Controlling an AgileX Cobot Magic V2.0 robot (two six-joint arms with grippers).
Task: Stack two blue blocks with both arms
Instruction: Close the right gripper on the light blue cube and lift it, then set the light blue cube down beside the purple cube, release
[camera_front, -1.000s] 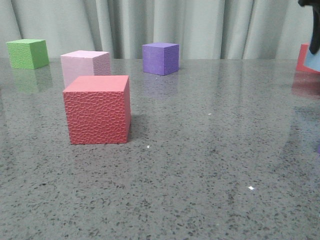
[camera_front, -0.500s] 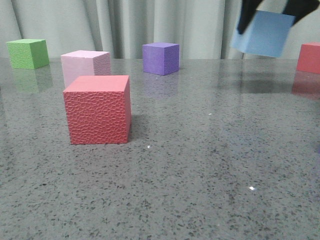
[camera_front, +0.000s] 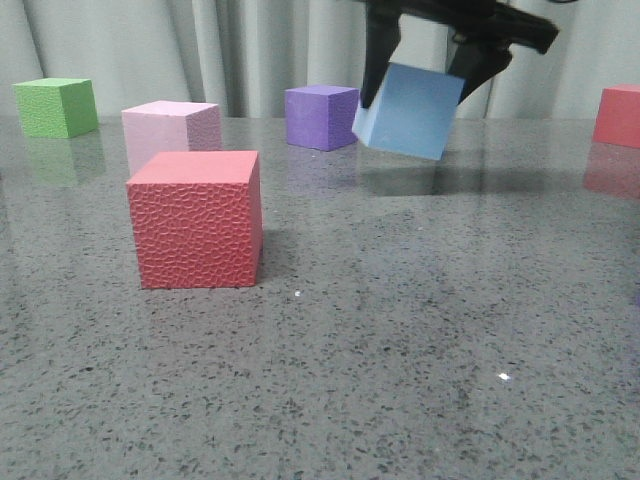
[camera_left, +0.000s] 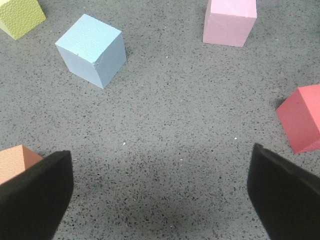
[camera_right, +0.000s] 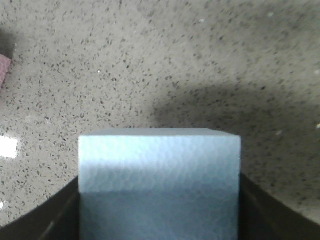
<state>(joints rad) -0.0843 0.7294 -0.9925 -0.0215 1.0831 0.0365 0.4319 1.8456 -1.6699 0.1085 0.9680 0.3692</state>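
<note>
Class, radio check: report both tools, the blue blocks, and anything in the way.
Right tool shut on blue block, airborne, tilted. Left tool open, empty. Second blue block on table. Path: nothing visible blocking.

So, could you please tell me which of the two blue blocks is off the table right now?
The blue block gripped by the right end effector, tilted in mid-air; the other blue block sits on the table.

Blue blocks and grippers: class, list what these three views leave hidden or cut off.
- Held blue block: its lower part is cut by the right wrist view's edge.
- Right gripper: its top is cropped by the front view's edge.
- Second blue block: absent from the front view.
- Left gripper: fingers cropped; seen only in its wrist view.
</note>
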